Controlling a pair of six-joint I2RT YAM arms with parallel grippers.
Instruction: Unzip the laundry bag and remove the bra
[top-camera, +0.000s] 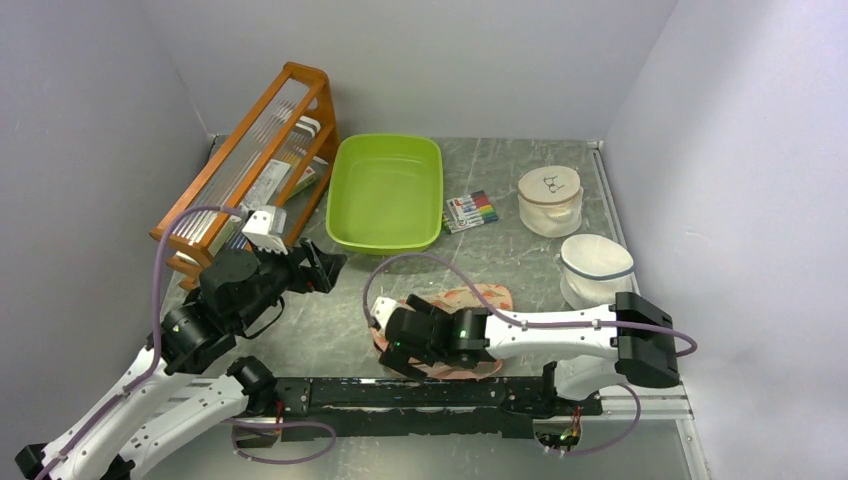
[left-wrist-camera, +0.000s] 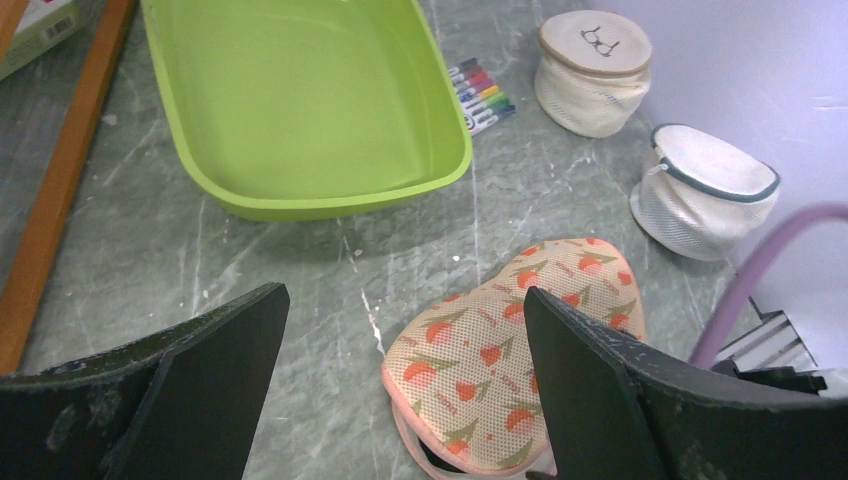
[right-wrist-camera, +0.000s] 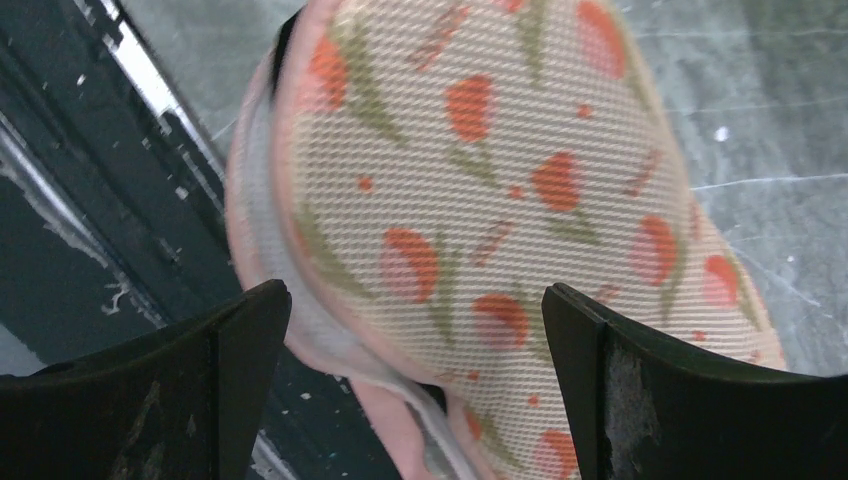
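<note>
The bag (right-wrist-camera: 520, 200) sat right under the right end effector (right-wrist-camera: 415, 295) — jaws wide apart; the left end effector (left-wrist-camera: 405, 300) gaped too, further off.

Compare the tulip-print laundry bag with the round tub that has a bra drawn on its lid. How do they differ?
The laundry bag is low and two-lobed; the round tub stands taller, cylindrical. The laundry bag carries a red-green print with pink edging; the round tub is plain cream with a tan lid. Both look like mesh fabric.
</note>
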